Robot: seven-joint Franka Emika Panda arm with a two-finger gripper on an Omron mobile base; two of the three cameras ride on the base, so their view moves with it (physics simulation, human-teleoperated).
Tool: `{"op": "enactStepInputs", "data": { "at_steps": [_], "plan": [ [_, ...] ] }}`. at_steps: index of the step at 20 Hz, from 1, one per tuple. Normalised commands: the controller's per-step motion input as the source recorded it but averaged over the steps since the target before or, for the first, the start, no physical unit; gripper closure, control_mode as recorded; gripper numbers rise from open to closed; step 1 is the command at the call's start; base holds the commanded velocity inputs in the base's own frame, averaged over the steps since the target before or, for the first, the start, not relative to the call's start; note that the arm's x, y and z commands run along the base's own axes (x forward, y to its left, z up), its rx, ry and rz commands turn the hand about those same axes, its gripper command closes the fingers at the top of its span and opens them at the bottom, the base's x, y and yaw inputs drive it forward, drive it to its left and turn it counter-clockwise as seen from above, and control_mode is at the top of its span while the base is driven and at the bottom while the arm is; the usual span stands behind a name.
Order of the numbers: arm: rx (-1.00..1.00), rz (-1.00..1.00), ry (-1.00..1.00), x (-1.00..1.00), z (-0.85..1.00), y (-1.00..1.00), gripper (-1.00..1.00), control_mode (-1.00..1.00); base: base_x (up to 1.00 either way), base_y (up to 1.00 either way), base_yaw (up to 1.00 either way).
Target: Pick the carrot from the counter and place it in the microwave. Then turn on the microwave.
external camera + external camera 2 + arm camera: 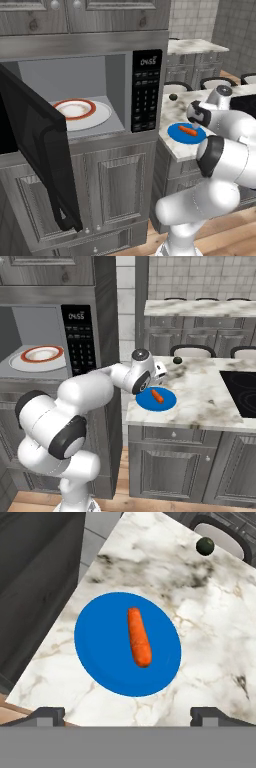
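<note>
**Hand above plate, carrot on desk**

Hand (128, 714): two-finger type, positioned above the white-and-grey mottled marble desk (210, 627), pointed down at it. Fingers (47, 714) spread wide apart, nothing between them, no contact with any object.

Small orange stick-shaped carrot (139, 637): lying flat near the middle of the round blue plate (100, 657). Same carrot (157, 396) visible in the right base view, just beside and below the white wrist. Plate resting on the desk near its corner edge.

Small dark round object (205, 546): on the desk, well apart from the plate, toward the far side.

Large built-in black microwave (146, 90): left of the desk, set in grey wood-panelled cabinets (115, 185). Dark glass door (35, 145) swung fully open to the left. Grey interior exposed. White plate with red rim (82, 111) resting on the interior floor. Keypad panel with lit digital display on the right side of the unit.

Black cooktop (242, 391): set into the desk at the far right.
</note>
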Motion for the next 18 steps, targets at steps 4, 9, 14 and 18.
{"op": "enactStepInputs", "data": {
  "at_steps": [4, 9, 14, 18],
  "plan": [
    [0.0, 0.0, 0.0, 0.11, -0.16, -0.04, -1.0, -1.0, 0.0, 0.0, 0.0],
    [0.0, 0.0, 0.0, 0.08, -0.2, -0.03, -1.0, -1.0, 0.0, 0.0, 0.0],
    [0.0, 0.01, -0.01, 0.06, -0.22, 0.0, -1.0, -1.0, 0.0, 0.0, 0.0],
    [0.0, 0.02, -0.04, 0.02, -0.16, 0.0, -1.0, -1.0, 0.0, 0.0, 0.0]
  ]
}}
